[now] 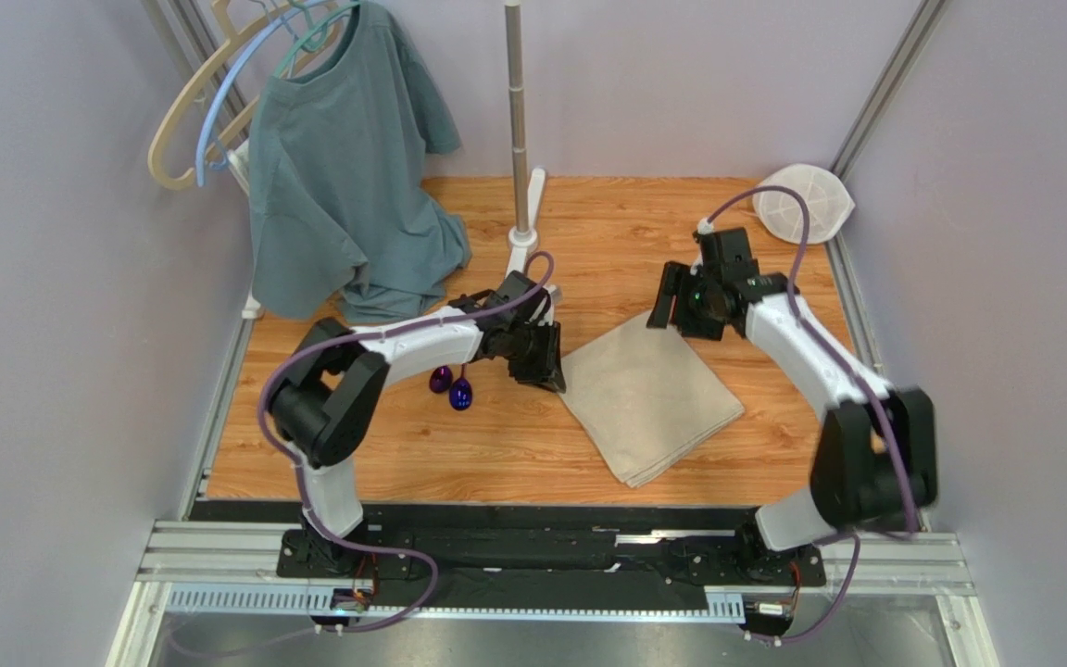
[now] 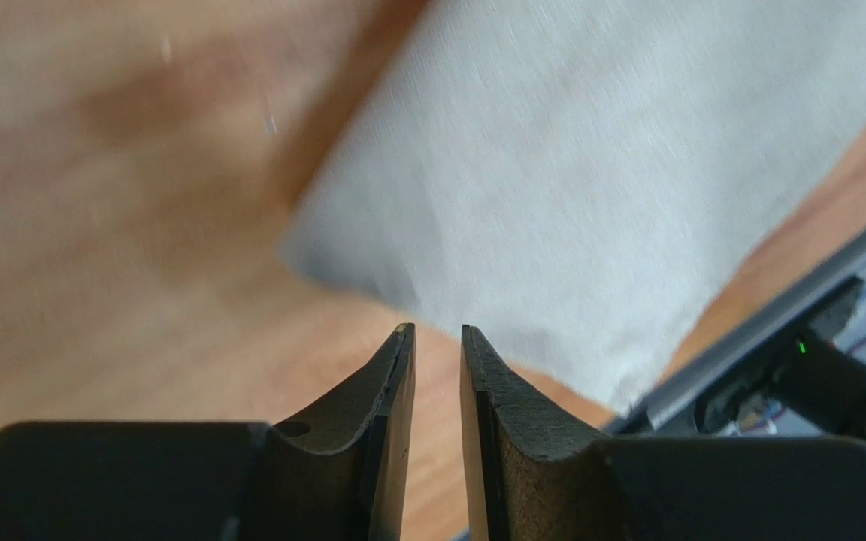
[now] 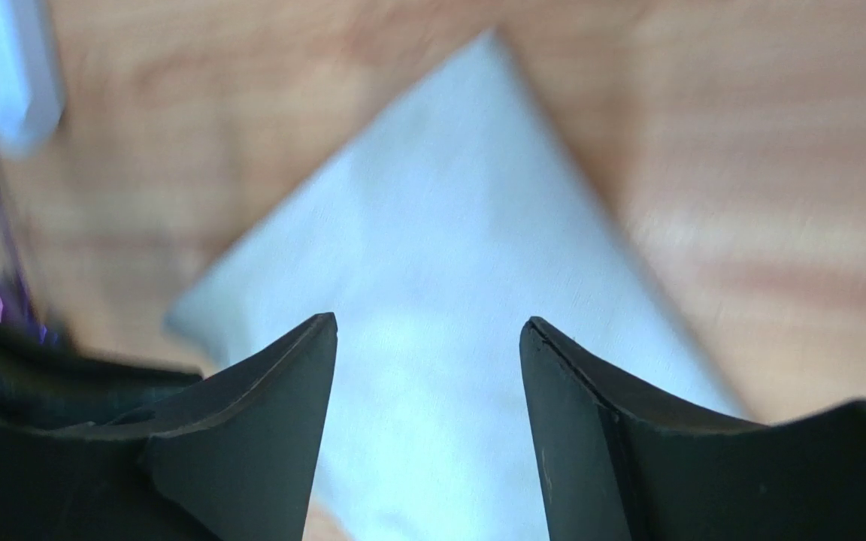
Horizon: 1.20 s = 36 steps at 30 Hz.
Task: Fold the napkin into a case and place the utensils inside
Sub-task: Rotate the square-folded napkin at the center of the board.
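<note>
The beige napkin (image 1: 651, 396) lies flat on the wooden table as a broad folded rectangle, not a narrow case. My left gripper (image 1: 546, 364) hovers at its left corner. In the left wrist view the left gripper (image 2: 438, 329) shows a narrow gap with nothing in it, and the napkin (image 2: 584, 192) lies just beyond the tips. My right gripper (image 1: 671, 313) hangs over the napkin's far corner. Its jaws (image 3: 426, 321) stand wide apart and empty above the cloth (image 3: 449, 282). The utensils, two spoons with purple bowls (image 1: 450, 386), lie left of the napkin beside the left arm.
A grey-green T-shirt (image 1: 344, 181) hangs on hangers at the back left, draping onto the table. A metal pole on a white stand (image 1: 518, 153) rises behind the left gripper. A white mesh disc (image 1: 804, 202) sits at the back right corner. Walls close in on both sides.
</note>
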Available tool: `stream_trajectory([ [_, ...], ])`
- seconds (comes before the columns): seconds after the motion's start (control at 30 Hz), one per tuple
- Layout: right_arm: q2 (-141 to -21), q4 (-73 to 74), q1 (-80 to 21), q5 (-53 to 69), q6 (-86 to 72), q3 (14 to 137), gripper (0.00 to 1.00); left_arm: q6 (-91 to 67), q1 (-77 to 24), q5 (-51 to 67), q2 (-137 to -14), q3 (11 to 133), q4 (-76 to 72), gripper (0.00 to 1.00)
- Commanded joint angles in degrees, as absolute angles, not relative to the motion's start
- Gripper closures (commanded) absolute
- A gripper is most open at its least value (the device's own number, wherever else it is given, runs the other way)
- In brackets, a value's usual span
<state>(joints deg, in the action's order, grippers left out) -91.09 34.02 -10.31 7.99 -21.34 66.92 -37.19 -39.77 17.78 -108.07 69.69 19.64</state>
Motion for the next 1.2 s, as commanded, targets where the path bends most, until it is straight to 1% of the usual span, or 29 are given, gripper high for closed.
stream_trajectory([
  [0.0,-73.9,42.0,-21.8,1.9,-24.4,55.0,0.36,-36.7,-39.2,19.7,-93.7,63.9,19.8,0.69],
  [0.07,-69.3,44.5,-27.6,-1.7,-30.3,48.9,0.41,-36.2,-40.2,17.6,-87.2,61.7,20.1,0.69],
  [0.1,-65.3,44.6,-29.9,-2.1,-32.1,46.9,0.46,-36.2,-40.6,17.4,-85.4,59.6,18.7,0.68],
  [0.13,-63.0,44.3,-31.6,-3.1,-34.7,43.0,0.5,-36.5,-40.8,17.9,-83.3,58.6,16.9,0.65],
  [0.17,-61.4,43.3,-33.8,-3.2,-39.2,41.2,0.53,-36.9,-40.7,20.3,-83.4,57.8,14.6,0.65],
  [0.2,-58.8,42.9,-33.8,-3.3,-41.8,39.7,0.56,-37.2,-40.7,21.2,-84.4,58.4,12.3,0.67],
  [0.23,-57.9,42.9,-33.6,-6.1,-44.0,38.2,0.58,-36.7,-40.7,21.4,-88.2,60.2,13.0,0.72],
  [0.27,-57.3,42.8,-33.6,-8.2,-45.9,36.6,0.59,-36.1,-40.7,22.3,-90.8,62.2,14.1,0.75],
  [0.33,-56.5,41.7,-33.6,-13.0,-48.1,35.7,0.61,-35.3,-40.7,22.8,-98.4,67.9,16.0,0.79],
  [0.4,-57.3,40.7,-32.5,-15.9,-47.1,36.5,0.62,-34.3,-40.9,23.0,-102.2,72.3,16.8,0.81],
  [0.43,-59.0,39.9,-32.0,-17.2,-46.2,36.7,0.63,-34.4,-41.0,21.9,-104.7,72.9,16.4,0.81],
  [0.5,-61.3,37.8,-28.2,-15.1,-44.1,38.6,0.65,-33.3,-40.9,20.0,-107.6,75.3,16.1,0.81],
  [0.57,-65.2,35.5,-25.7,-14.9,-41.2,39.7,0.65,-32.2,-41.0,16.7,-112.7,77.8,18.9,0.82],
  [0.63,-68.5,33.8,-23.6,-13.2,-38.3,41.1,0.66,-32.3,-41.0,15.8,-116.0,79.0,22.3,0.85],
  [0.67,-72.3,32.3,-21.9,-12.7,-37.2,41.7,0.66,-32.7,-41.0,15.3,-116.3,78.3,22.4,0.86],
  [0.77,-78.1,30.5,-20.8,-12.9,-32.6,45.9,0.67,-36.0,-41.5,14.8,-114.0,71.5,19.8,0.87],
  [0.8,-81.5,29.3,-20.7,-12.3,-31.5,46.8,0.68,-37.3,-41.8,14.8,-112.9,67.0,17.5,0.88],
  [0.87,-85.4,25.3,-20.9,-10.0,-27.8,50.2,0.68,-38.5,-43.3,14.9,-109.3,63.2,15.8,0.88],
  [0.9,-89.4,24.4,-20.8,-9.2,-26.6,51.5,0.68,-39.5,-43.9,14.9,-107.9,60.1,14.2,0.88],
  [1.07,-100.5,24.2,-21.4,-1.3,-22.7,64.6,0.68,-41.7,-47.1,16.2,-101.9,56.7,12.6,0.87],
  [1.17,-102.4,28.6,-21.7,-1.5,-21.4,70.0,0.62,-40.8,-47.3,19.3,-99.8,58.4,13.7,0.83],
])
